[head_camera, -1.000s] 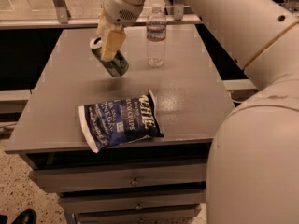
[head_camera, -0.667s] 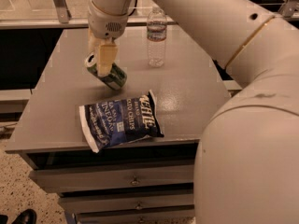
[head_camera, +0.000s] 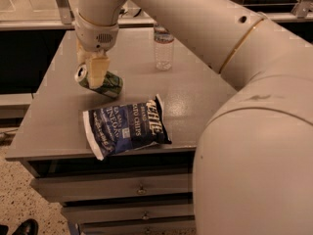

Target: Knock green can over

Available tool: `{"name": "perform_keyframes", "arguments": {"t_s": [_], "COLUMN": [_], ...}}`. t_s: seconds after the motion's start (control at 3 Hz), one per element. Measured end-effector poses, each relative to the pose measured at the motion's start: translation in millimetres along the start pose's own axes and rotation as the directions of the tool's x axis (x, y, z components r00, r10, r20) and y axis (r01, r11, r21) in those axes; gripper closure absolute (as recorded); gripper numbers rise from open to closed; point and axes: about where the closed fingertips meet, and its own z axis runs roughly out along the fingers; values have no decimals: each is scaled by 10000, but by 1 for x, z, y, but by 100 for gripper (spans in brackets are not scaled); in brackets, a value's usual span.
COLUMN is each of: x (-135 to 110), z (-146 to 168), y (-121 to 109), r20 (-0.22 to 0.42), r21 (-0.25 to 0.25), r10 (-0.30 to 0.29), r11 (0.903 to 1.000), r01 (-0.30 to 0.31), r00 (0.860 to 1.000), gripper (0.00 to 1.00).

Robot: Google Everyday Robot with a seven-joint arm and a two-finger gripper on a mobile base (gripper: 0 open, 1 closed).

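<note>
1. The gripper (head_camera: 94,72), in the upper left of the frame, has come down from where it was a second ago. It has carried the green can (head_camera: 110,84) from a tilted hold above the table (head_camera: 198,99) down to just above the tabletop.
2. The green can is now almost flat on its side left of centre, silver top facing the left edge of the frame and its body apparently just above the table.
3. The gripper is opening around the green can, with one pale finger (head_camera: 99,68) crossing the can near its top.
4. My judgement is that the knock-over is as good as done; what remains is to finish letting go and lift clear without rolling the can.
5. A blue chip bag (head_camera: 126,126) lies just below the can, near the table's front edge, where a rolling can could meet it.
6. A clear water bottle (head_camera: 164,50) stands upright towards the upper centre, well apart from the can and out of the way.
</note>
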Motion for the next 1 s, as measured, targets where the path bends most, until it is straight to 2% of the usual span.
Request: {"name": "perform_keyframes", "arguments": {"t_s": [0.33,0.67,1.0], "x": [-10,-15,-13], "z": [6,17,20], "y": [-1,-3,-3], "r20": [560,1439,1712], "r21": [-141,-529,-645], "r10": [-55,223,395], "r11": [9999,9985,9975], "r01": [63,-148,-288], "r00": [9984,9893,9845], "gripper": [1,0,0]}}
